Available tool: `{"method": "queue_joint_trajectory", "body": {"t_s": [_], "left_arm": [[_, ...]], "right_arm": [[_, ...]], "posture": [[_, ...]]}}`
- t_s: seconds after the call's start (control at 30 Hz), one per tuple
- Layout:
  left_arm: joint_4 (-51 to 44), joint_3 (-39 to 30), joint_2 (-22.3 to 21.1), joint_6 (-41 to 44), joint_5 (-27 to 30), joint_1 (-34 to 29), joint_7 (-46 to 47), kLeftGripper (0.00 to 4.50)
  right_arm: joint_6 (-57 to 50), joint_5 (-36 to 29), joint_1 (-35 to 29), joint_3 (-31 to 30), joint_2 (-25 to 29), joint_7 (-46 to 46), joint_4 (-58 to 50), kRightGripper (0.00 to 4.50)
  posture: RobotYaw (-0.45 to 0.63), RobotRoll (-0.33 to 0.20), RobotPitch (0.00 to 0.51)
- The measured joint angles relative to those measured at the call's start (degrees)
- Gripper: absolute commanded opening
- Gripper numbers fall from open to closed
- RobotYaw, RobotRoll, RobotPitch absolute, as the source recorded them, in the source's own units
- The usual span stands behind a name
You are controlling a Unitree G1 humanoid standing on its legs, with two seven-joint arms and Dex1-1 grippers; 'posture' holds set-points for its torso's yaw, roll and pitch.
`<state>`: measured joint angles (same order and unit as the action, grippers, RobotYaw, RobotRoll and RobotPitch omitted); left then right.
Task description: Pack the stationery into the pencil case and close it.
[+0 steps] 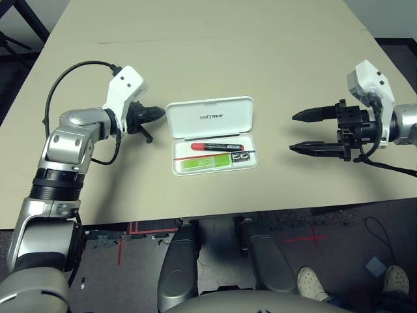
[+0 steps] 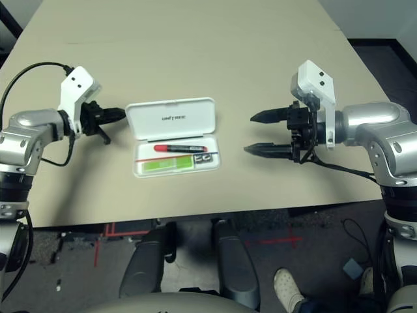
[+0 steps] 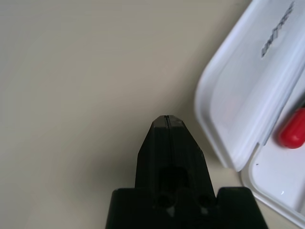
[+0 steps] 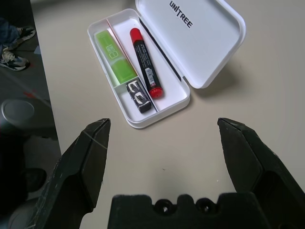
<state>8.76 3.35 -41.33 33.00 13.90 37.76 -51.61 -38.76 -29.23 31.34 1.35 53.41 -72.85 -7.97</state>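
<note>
White hard-plastic hinged pencil case (image 1: 210,134) lies open mid-desk (image 1: 215,59); lime-green-and-white flat stick (image 1: 204,163), black marker with red ends (image 1: 217,146), small dark metallic piece (image 1: 241,157) all inside tray. Packing judged done; lid closing remains. My left gripper (image 1: 158,113) fully shut, empty, just beside lid's left edge. My right gripper (image 1: 301,132) wide open, empty, well apart. Advice: push lid over hinge using shut tips, press flat; brace tray against sliding.
</note>
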Motion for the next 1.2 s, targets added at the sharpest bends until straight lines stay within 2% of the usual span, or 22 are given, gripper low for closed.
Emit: {"method": "queue_joint_trajectory", "body": {"t_s": [0.27, 0.6, 1.2], "left_arm": [[-5.8, 0.0, -0.9, 0.4, 0.8, -0.5, -4.1, 0.02], [-17.7, 4.0, -3.5, 1.1, 2.1, -6.5, -10.6, 0.02], [-23.9, 8.6, -3.7, 1.4, 1.6, -9.4, -9.9, 0.02]], "right_arm": [[0.0, -0.1, -0.3, -0.1, 0.2, 0.1, 0.0, 4.5], [0.1, 0.4, 0.4, -0.9, 0.2, 0.1, 0.9, 4.5], [-0.1, 1.3, 0.9, -4.7, 2.1, -3.2, 1.2, 4.5]], "posture": [[-0.03, 0.0, 0.225], [-0.02, 0.0, 0.23], [-0.02, 0.0, 0.235]]}}
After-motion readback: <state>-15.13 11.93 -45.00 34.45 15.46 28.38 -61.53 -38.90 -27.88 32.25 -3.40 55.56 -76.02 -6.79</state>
